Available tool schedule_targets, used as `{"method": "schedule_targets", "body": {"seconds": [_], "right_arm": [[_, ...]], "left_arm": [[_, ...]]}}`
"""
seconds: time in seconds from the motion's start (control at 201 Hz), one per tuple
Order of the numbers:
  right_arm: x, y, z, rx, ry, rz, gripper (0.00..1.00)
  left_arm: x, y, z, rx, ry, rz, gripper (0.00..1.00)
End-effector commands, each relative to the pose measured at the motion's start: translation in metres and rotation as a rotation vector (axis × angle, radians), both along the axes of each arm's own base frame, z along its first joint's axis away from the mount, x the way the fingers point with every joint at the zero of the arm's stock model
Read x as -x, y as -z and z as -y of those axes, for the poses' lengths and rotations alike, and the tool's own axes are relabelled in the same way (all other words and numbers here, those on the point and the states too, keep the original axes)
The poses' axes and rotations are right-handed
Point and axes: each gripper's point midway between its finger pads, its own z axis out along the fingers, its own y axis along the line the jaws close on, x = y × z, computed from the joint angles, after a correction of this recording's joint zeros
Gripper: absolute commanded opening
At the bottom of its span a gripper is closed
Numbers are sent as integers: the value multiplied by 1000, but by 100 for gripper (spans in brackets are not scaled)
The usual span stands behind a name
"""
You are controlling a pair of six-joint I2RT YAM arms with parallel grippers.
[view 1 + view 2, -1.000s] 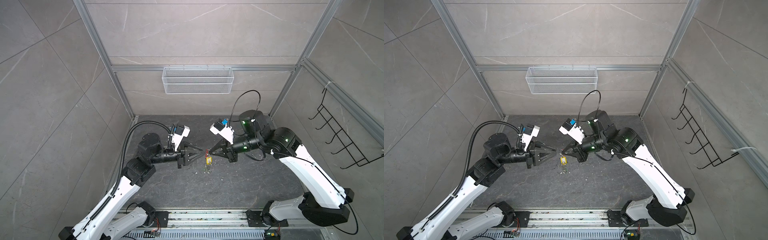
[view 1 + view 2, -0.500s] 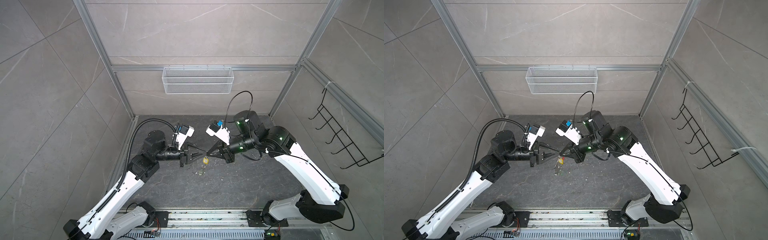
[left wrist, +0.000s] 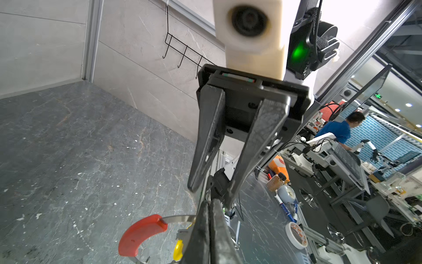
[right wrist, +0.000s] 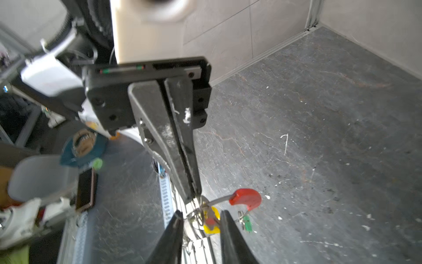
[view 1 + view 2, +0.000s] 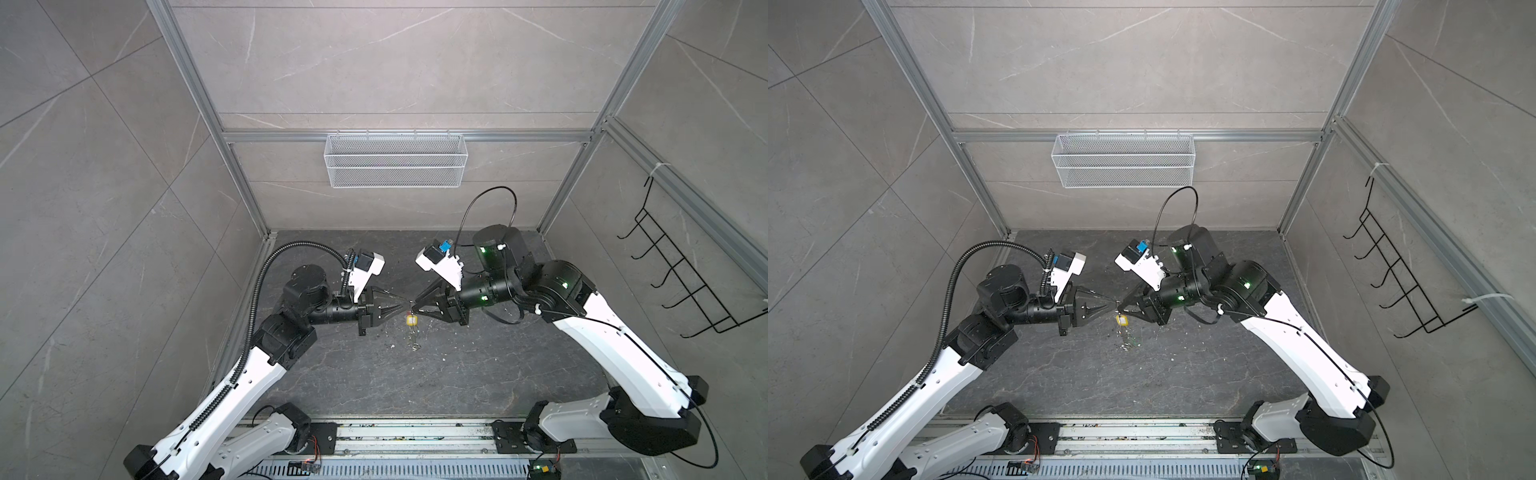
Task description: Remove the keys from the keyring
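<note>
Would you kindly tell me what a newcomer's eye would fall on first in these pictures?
The left end effector and right end effector meet tip to tip above the middle of the dark floor, the left shut on the keyring with its red sleeve, the right open. A yellow tag dangles just below them. A white wire basket hangs on the back wall.
</note>
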Motion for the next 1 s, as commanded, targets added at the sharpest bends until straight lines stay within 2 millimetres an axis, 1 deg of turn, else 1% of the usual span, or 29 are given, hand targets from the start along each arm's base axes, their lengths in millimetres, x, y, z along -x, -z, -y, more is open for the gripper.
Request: {"method": "schedule_targets", "body": {"seconds": [0.0, 0.105, 0.174, 0.259, 0.334, 0.418, 0.662, 0.767, 0.996], "right_arm": [[-2, -46, 3, -228, 71, 110, 52], [1, -59, 5, -340, 86, 127, 54], [0, -62, 5, -388, 96, 124, 54], [-2, -62, 1, -418, 101, 102, 54], [-6, -59, -2, -435, 108, 78, 54], [-8, -54, -6, -440, 107, 48, 51], [-7, -49, -14, -455, 74, 17, 50], [-9, -47, -18, -446, 64, 12, 46], [-9, -50, -27, -457, 28, -9, 35]], "left_arm": [[0, -36, -11, 135, -92, 147, 0], [-4, -49, -23, 227, -181, 212, 0], [-4, -57, -29, 284, -212, 236, 0], [-3, -63, -32, 320, -226, 252, 0], [-4, -64, -32, 328, -232, 255, 0], [-6, -65, -31, 328, -237, 254, 0], [-4, -65, -33, 332, -243, 262, 0], [-2, -65, -33, 333, -235, 264, 0], [-1, -64, -32, 333, -225, 259, 0]]}}
